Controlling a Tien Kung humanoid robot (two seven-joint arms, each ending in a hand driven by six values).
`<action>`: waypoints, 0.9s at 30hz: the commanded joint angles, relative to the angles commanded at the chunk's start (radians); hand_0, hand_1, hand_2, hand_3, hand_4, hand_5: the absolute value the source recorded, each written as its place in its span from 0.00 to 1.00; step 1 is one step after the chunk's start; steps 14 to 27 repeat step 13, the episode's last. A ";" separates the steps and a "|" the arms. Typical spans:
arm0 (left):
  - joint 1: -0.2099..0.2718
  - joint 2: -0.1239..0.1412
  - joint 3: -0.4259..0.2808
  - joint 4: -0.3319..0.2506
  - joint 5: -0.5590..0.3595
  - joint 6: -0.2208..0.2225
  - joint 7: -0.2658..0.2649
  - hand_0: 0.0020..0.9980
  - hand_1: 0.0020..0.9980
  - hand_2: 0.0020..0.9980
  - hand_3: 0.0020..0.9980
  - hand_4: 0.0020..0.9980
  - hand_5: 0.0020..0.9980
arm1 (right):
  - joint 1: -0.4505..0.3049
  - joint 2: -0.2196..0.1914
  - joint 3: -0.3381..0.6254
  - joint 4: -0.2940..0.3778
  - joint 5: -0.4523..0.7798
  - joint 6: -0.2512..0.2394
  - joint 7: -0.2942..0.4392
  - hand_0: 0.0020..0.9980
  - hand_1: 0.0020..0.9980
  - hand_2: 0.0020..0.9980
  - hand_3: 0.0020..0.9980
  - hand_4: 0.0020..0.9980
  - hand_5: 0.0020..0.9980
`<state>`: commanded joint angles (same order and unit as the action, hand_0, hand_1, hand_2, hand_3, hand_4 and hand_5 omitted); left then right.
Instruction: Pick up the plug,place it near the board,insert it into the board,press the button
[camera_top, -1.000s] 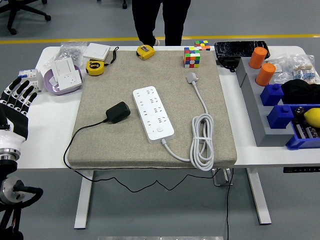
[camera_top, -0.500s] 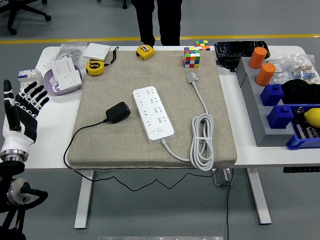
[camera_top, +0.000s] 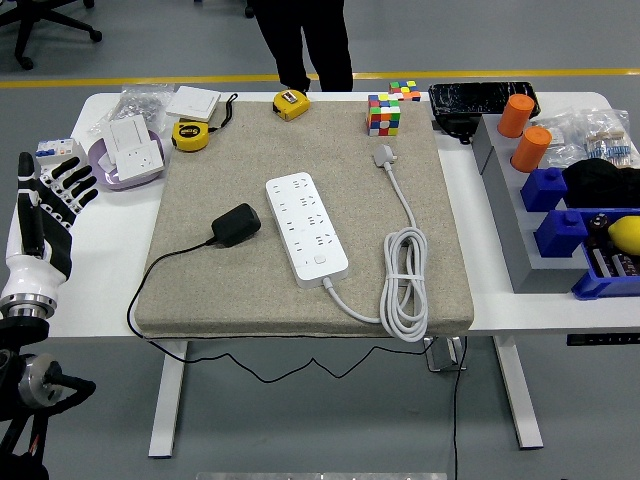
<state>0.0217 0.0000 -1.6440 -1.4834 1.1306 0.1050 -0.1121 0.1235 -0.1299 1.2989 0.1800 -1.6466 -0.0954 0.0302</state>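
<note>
My left hand, fingers spread and holding nothing, has edged a little up and rightward at the frame's left edge toward the black plug adapter, which lies unmoved mid-frame just left of the white power strip board, not inserted.

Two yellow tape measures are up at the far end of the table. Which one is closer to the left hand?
The tape measure at the mat's far-left corner, beside the purple tray. The other tape measure lies further right along the far edge, further from the left hand.
</note>
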 joint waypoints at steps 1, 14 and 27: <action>0.000 0.000 -0.001 -0.003 0.004 -0.002 0.000 0.89 0.83 0.71 0.69 1.00 0.82 | 0.002 0.000 0.018 0.000 -0.011 0.000 0.000 1.00 0.89 0.85 0.83 1.00 0.86; 0.026 0.000 -0.022 -0.016 -0.031 -0.023 -0.023 1.00 1.00 0.94 0.60 1.00 0.83 | -0.019 -0.003 0.062 0.000 -0.028 -0.014 -0.020 0.94 0.78 0.74 0.67 1.00 0.87; 0.026 0.000 -0.022 -0.016 -0.031 -0.023 -0.023 1.00 1.00 0.94 0.60 1.00 0.83 | -0.019 -0.003 0.062 0.000 -0.028 -0.014 -0.020 0.94 0.78 0.74 0.67 1.00 0.87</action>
